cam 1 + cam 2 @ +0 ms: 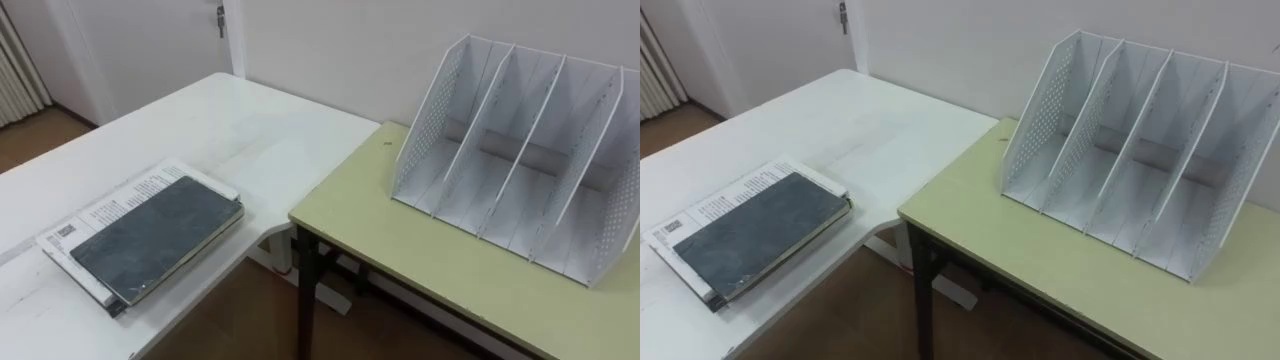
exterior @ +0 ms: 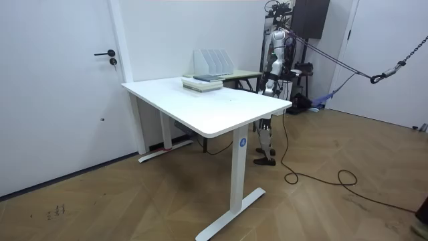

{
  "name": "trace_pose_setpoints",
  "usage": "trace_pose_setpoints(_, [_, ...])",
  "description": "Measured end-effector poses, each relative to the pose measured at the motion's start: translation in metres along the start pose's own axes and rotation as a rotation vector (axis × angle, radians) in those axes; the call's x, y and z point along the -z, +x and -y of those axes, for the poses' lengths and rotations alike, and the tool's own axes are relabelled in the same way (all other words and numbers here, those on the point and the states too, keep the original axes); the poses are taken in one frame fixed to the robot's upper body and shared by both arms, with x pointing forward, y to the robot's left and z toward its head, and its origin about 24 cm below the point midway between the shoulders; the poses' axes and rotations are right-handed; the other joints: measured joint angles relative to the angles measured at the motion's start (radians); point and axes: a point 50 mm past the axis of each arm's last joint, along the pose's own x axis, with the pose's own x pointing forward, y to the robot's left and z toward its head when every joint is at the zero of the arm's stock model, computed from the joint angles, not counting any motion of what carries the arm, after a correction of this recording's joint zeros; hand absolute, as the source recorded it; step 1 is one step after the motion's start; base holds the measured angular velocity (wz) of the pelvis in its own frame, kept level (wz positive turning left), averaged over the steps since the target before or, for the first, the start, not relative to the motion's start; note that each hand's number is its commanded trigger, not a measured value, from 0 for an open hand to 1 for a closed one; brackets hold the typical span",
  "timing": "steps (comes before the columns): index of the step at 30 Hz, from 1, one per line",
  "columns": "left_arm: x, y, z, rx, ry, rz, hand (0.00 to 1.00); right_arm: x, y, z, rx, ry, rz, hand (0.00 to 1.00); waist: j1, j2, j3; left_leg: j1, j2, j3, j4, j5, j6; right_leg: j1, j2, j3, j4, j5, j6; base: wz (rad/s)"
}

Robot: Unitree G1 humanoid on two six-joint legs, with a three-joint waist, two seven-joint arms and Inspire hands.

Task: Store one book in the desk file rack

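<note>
Dark book [image 1: 158, 238] flat on pile [image 1: 95, 215], white table [image 1: 250, 130]. Rack [image 1: 520, 170] upright on green desk [image 1: 420, 260] (well apart). Hands [image 2: 267, 83] too tiny: cannot tell grip.

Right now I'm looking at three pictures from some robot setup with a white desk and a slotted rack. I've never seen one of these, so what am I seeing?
The machine is a humanoid robot. The room view, taken by a camera across the room, shows it standing at the far side of the white desk. The other two pictures come from the two eyes of its head camera, looking down, so they show one scene twice. On the white desk lies a dark book on top of a printed book. Beside the desk stands a green table carrying a white file rack, its slots empty. Both books lie flat, so nothing is picked up yet.
</note>
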Motion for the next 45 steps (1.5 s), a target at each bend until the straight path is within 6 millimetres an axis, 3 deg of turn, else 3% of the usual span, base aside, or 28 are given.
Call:
trace_pose_setpoints(18, [-0.002, 0.000, -0.001, -0.002, 0.008, 0.018, 0.00, -0.001, 0.000, -0.001, -0.008, 0.003, 0.014, 0.00, 0.001, -0.006, 0.0015, -0.001, -0.001, 0.000, -0.003, 0.000, 0.000, -0.003, -0.001, 0.000, 0.000, -0.004, 0.000, 0.00])
trace_pose_setpoints(26, [-0.011, -0.001, -0.006, -0.061, 0.190, 0.014, 0.00, 0.001, 0.001, -0.002, 0.000, -0.009, 0.009, 0.00, -0.006, -0.016, -0.0009, -0.011, 0.000, 0.000, -0.003, 0.000, 0.000, -0.010, 0.000, -0.001, 0.001, -0.003, 0.000, 0.00])
trace_pose_setpoints(30, [-0.037, -0.008, -0.014, -0.151, 0.355, 0.094, 0.00, -0.001, 0.000, -0.002, 0.002, -0.032, 0.010, 0.00, -0.021, -0.030, 0.0047, -0.013, 0.000, -0.002, -0.003, 0.000, 0.000, -0.009, 0.001, 0.000, -0.001, -0.003, 0.000, 0.02])
trace_pose_setpoints(35, [-0.080, -0.019, -0.013, -0.270, 0.571, 0.242, 0.00, -0.006, 0.000, 0.000, 0.001, -0.061, 0.028, 0.00, -0.056, -0.036, 0.0041, -0.017, -0.002, -0.003, -0.011, 0.000, 0.000, -0.014, 0.002, 0.001, 0.003, -0.003, 0.001, 0.01])
trace_pose_setpoints(37, [-0.104, -0.028, -0.008, -0.320, 0.703, 0.321, 0.00, -0.014, -0.002, 0.002, 0.008, -0.106, 0.044, 0.00, -0.077, -0.030, 0.0006, -0.034, -0.001, 0.001, -0.009, 0.001, 0.000, -0.025, 0.005, 0.001, 0.002, 0.000, 0.001, 0.00])
trace_pose_setpoints(39, [-0.124, -0.040, -0.002, -0.364, 0.793, 0.420, 0.00, -0.017, -0.002, 0.002, 0.009, -0.134, 0.059, 0.00, -0.082, -0.031, 0.0063, -0.036, -0.001, 0.001, -0.008, 0.001, 0.000, -0.029, 0.007, 0.002, 0.004, 0.001, 0.000, 0.00])
trace_pose_setpoints(40, [-0.138, -0.050, 0.004, -0.390, 0.840, 0.495, 0.00, -0.018, -0.002, 0.002, 0.009, -0.138, 0.071, 0.00, -0.085, -0.028, 0.0047, -0.036, -0.001, 0.000, -0.009, 0.001, 0.001, -0.030, 0.007, 0.002, 0.003, 0.001, 0.001, -0.03])
trace_pose_setpoints(45, [-0.176, -0.081, 0.029, -0.446, 0.969, 0.739, 0.00, -0.027, -0.004, 0.005, 0.022, -0.147, 0.111, 0.00, -0.111, -0.026, 0.0056, -0.025, -0.001, 0.005, -0.019, 0.002, 0.000, -0.029, 0.006, 0.017, 0.002, 0.001, 0.001, -0.06])
